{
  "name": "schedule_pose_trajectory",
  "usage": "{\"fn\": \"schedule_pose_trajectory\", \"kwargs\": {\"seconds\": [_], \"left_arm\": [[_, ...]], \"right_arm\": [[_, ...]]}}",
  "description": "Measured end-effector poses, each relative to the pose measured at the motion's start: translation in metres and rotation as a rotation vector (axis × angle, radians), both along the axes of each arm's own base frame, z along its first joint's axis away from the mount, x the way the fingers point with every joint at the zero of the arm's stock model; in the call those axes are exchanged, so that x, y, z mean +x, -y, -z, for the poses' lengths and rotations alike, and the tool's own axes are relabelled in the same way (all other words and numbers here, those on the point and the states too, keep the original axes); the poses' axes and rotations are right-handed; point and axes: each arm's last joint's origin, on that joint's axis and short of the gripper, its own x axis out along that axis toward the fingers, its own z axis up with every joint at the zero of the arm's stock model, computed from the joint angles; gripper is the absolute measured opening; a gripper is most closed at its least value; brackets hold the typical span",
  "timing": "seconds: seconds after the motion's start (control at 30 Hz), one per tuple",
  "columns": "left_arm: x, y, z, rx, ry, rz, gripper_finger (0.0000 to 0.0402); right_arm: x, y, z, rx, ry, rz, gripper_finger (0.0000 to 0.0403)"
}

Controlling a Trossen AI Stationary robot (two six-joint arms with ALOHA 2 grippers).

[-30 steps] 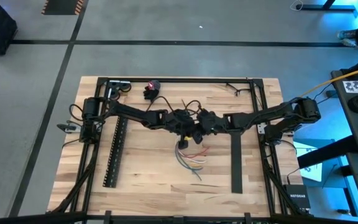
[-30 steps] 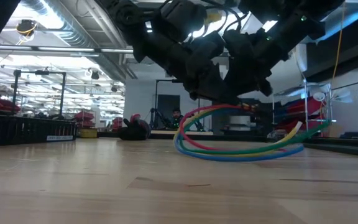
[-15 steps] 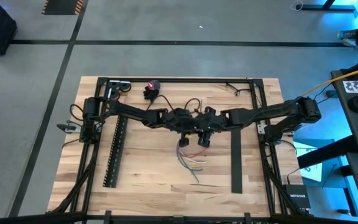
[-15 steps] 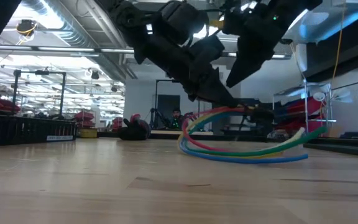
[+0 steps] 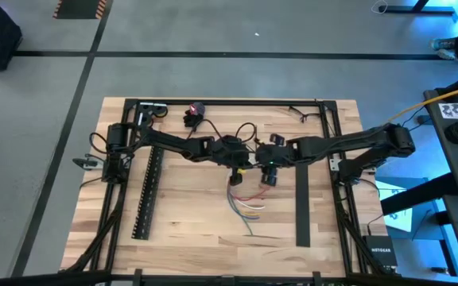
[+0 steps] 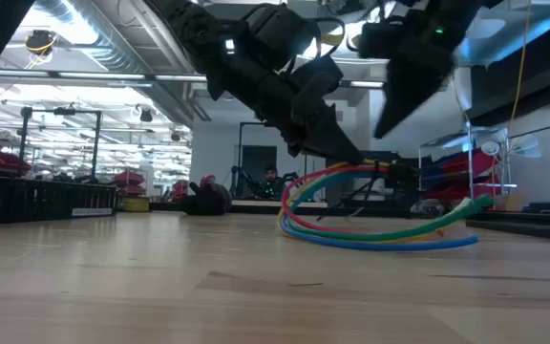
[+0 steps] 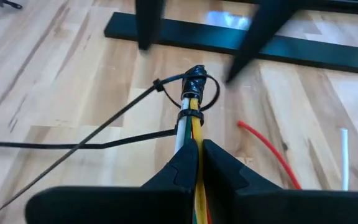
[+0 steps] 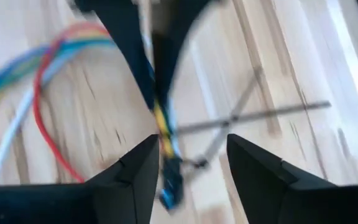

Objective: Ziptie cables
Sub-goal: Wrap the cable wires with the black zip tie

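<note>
The cables [image 5: 245, 202] are a bundle of white, red, green, yellow and blue wires gathered at a black end [image 7: 194, 78]. Two thin dark zip-ties [image 7: 190, 116] are looped round the bundle near that end, and their tails trail off over the table. My left gripper [image 5: 235, 168] is at mid-table, shut on the bundle. My right gripper [image 5: 269, 176] is just to its right, open and empty. It is raised above the cables in the low view [image 6: 394, 105]. My left gripper pinches the wire bundle [image 7: 195, 149] between its two fingers, a short way behind the black end. The fingers slant down from the table's left and lie roughly along the wires. The black end [image 6: 390, 174] is held clear of the table. The loose wire ends [image 6: 390, 234] loop down and rest on the wood.
A long black slotted bar [image 5: 148, 195] lies at the table's left and a plain black bar [image 5: 302, 206] at its right. A black-and-red object [image 5: 195, 114] sits near the far edge. Loose zip-tie strips [image 5: 249, 236] lie near the far edge, at the right.
My right gripper has risen from beside the bundle's black end and drawn back a little toward the table's right. My left gripper keeps its hold, and the cable loops have slid slightly to the right.
</note>
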Motion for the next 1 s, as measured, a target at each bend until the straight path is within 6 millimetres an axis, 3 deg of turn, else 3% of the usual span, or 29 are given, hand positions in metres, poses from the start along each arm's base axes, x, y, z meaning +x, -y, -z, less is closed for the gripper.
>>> {"fn": "schedule_pose_trajectory", "kwargs": {"seconds": [0.27,0.5,0.63,1.0], "left_arm": [[0.0,0.0,0.0,0.009,0.0,0.008,0.0011],[0.0,0.0,0.0,0.018,0.004,0.014,0.0011],[0.0,-0.002,-0.001,0.028,0.007,0.015,0.0011],[0.001,-0.005,0.006,0.011,-0.007,0.009,0.0011]], "right_arm": [[-0.037,0.002,-0.014,0.018,-0.024,0.063,0.0182],[-0.053,0.0,0.034,0.138,-0.071,0.074,0.0182],[-0.049,0.0,0.049,0.143,-0.001,0.067,0.0182],[-0.035,-0.001,0.044,0.112,0.13,-0.006,0.0182]]}}
